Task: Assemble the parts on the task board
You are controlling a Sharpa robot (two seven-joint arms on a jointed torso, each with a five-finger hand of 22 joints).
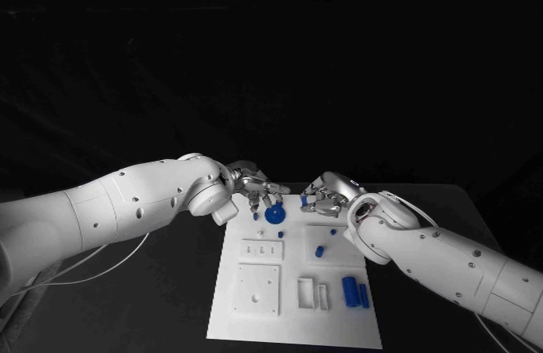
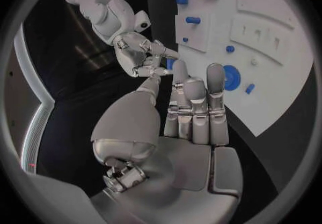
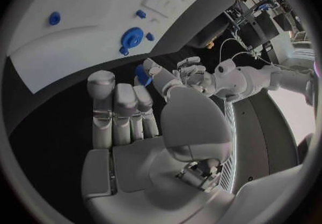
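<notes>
Two white, smooth-shelled arms meet over the far edge of the flat white board (image 1: 297, 278), a matte rectangular plate lying on the black table (image 1: 158, 306). The silver, metal-jointed left hand (image 1: 251, 190) hangs above the board's far left corner, just over a round blue disc (image 1: 275, 214) that lies flat on the plate; whether its fingers (image 2: 216, 82) touch the disc cannot be told, though the wrist view shows them held side by side, nearly straight, with nothing in the palm. The right hand (image 1: 326, 195) sits just beside it at the same far edge, its fingers (image 3: 152, 69) pinching a small blue part (image 3: 142, 74) against the thumb. Nearer on the board, relative to the disc, lie a small blue peg (image 1: 282, 233), a short blue cylinder (image 1: 320, 251) in a raised white block, and two ribbed blue bars (image 1: 355, 291) lying side by side near the right edge. White fixtures in low relief share the plate: a slotted block (image 1: 263, 249), a square panel (image 1: 256, 289) with a small hole, and an upright rectangular frame (image 1: 307, 291).
</notes>
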